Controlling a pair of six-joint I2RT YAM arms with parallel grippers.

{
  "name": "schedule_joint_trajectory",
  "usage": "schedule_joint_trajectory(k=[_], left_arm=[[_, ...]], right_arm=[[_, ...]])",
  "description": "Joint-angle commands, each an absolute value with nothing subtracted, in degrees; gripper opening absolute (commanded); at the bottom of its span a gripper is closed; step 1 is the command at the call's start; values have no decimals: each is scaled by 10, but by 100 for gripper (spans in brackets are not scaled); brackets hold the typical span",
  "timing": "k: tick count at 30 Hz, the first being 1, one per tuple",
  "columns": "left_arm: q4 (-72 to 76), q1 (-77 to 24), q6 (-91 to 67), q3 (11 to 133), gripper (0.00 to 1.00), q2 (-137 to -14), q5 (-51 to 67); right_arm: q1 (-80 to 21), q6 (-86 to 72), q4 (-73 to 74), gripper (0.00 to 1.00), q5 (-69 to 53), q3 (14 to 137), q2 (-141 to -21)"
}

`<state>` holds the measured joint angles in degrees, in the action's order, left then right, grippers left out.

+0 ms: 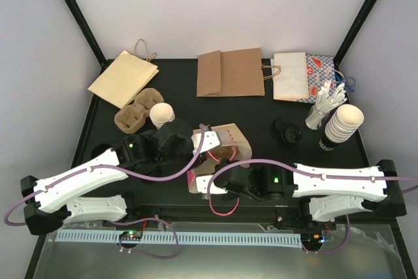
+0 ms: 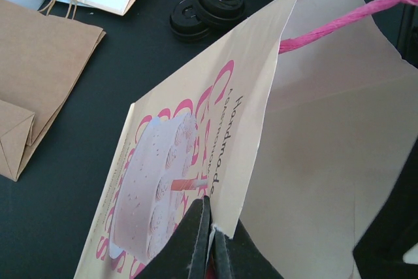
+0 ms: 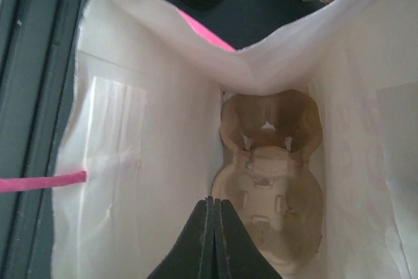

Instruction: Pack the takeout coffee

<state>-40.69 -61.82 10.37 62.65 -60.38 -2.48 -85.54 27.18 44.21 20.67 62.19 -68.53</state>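
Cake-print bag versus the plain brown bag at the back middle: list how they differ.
The cake-print bag is spread open, its rim pinched in the left fingers; the brown bag lies folded flat, untouched. The cake-print bag carries pink print and a pink handle; the brown bag is plain. A cup carrier sits inside the cake-print bag; the brown bag shows no contents. Both are paper bags.
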Motion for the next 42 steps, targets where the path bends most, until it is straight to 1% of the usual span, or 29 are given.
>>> schedule_joint_trajectory(k=[1,12,27,38,42], left_arm=[[-400,-617,95,634,2,-603,-12],[-400,-617,97,634,2,-602,-5],[-413,-617,112,633,1,-596,10],[-411,-618,113,634,1,-598,27],[-414,-618,105,633,2,-596,8]], right_arm=[[-857,302,412,1,262,602,-690],[-817,341,361,1,271,586,-718],[-752,363,308,1,256,526,-744],[-746,386,288,1,273,544,-806],[-745,381,288,1,293,541,-817]])
